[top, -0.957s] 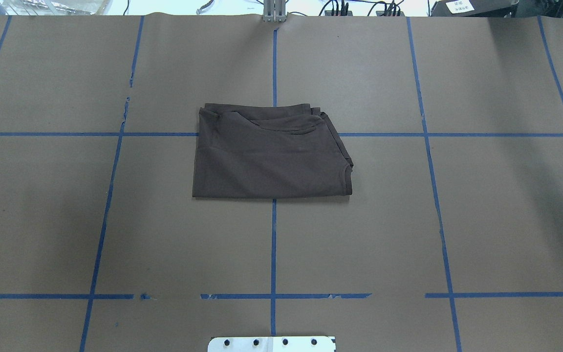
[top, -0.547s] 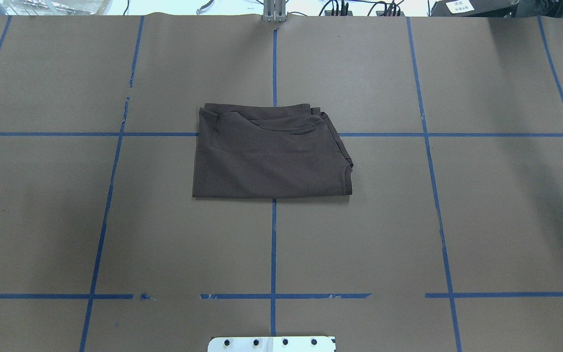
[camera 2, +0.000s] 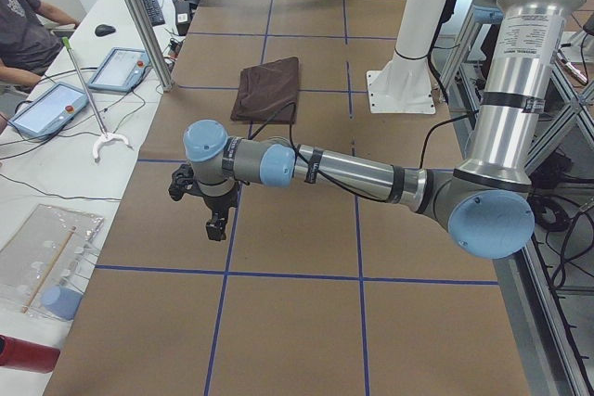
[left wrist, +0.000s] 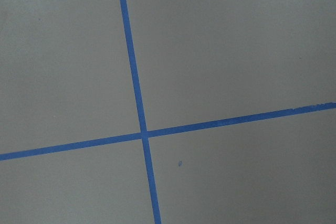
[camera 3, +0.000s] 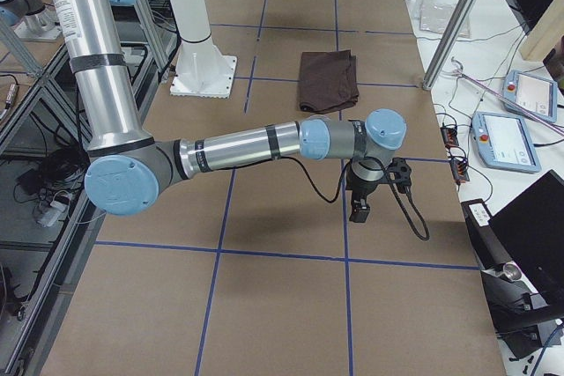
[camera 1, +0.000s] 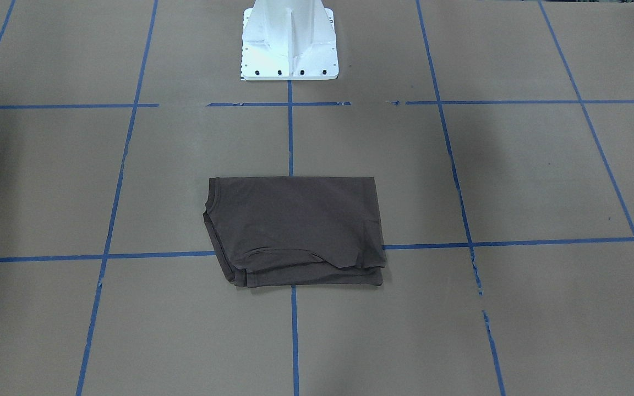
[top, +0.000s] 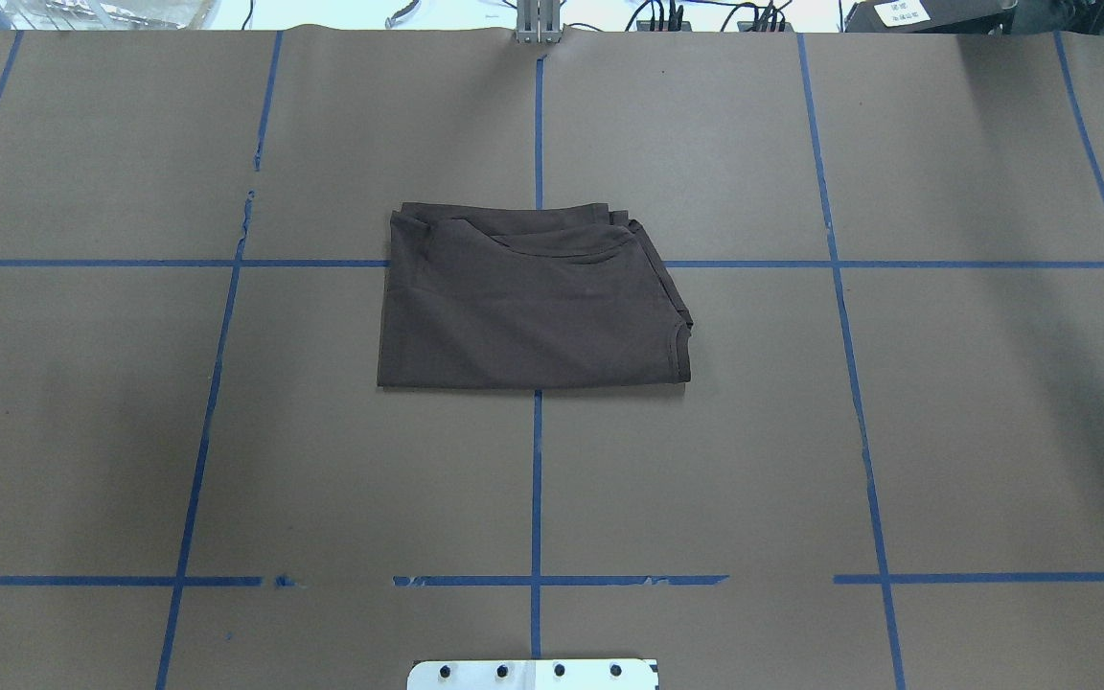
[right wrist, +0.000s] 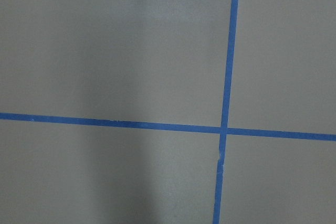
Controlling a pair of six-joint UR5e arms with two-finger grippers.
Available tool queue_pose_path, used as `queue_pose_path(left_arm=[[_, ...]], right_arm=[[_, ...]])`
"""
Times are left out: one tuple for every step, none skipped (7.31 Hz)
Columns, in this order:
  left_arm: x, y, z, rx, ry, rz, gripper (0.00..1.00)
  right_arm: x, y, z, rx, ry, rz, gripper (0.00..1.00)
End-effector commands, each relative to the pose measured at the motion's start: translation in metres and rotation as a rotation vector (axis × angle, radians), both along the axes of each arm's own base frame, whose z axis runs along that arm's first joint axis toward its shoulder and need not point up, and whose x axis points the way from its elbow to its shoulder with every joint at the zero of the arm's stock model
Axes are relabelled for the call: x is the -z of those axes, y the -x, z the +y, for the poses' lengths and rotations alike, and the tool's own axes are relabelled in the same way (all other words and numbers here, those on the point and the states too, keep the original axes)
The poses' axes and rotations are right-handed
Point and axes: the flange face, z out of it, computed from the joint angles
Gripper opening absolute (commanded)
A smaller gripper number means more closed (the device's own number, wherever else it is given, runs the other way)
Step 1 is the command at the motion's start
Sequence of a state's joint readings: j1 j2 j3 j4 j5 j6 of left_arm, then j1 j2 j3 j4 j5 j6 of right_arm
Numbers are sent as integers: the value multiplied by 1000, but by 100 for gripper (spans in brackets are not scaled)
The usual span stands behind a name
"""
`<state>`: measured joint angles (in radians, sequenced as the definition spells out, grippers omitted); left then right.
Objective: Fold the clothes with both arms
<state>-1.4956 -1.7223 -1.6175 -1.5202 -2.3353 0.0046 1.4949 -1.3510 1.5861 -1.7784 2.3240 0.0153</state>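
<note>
Lying folded at mid-bench: one dark grey-brown T-shirt [top: 533, 307], a compact, roughly rectangular packet straddling the crossing of two blue tape lines [top: 538, 479], out ahead of the white pedestal [camera 1: 289, 44]. The edge nearest the robot is clean and straight. The far edge shows several layers slightly staggered, with a curved hem across the top layer. Another curved hem peeks out at the near corner on the robot's right.

Left arm [camera 2: 353, 172] is stretched high over bare brown paper at its own end of the bench [top: 897, 431], well apart from the shirt. Right arm [camera 3: 238, 145] is held high too, at the opposite end. Left claw [camera 2: 216, 226] and right claw [camera 3: 359, 210] both point down and hold nothing that can be seen. They show only in the side views, so whether the fingers are spread or pressed together cannot be told. Both wrist cameras see only paper and a tape cross.

Judgement: folding looks finished or very nearly so, with both arms drawn clear. If another fold or a tidy of the staggered far edge is wanted, both claws must travel inward to opposite ends of the packet and pinch all layers together.
</note>
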Motion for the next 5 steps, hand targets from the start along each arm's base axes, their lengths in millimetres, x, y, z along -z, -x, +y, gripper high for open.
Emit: queue_pose_path(left_arm=[[-3, 0, 1, 0, 5, 1, 100], [-2, 0, 1, -1, 2, 5, 100], [-3, 0, 1, -1, 2, 5, 100], [-2, -1, 1, -2, -2, 8, 100], [-2, -1, 1, -3, -2, 10, 100]], right_arm=[[1, 0, 0, -1, -2, 0, 100], [1, 0, 0, -1, -2, 0, 100], [1, 0, 0, 1, -2, 0, 100], [1, 1, 0, 1, -2, 0, 100], [1, 1, 0, 1, -2, 0, 100]])
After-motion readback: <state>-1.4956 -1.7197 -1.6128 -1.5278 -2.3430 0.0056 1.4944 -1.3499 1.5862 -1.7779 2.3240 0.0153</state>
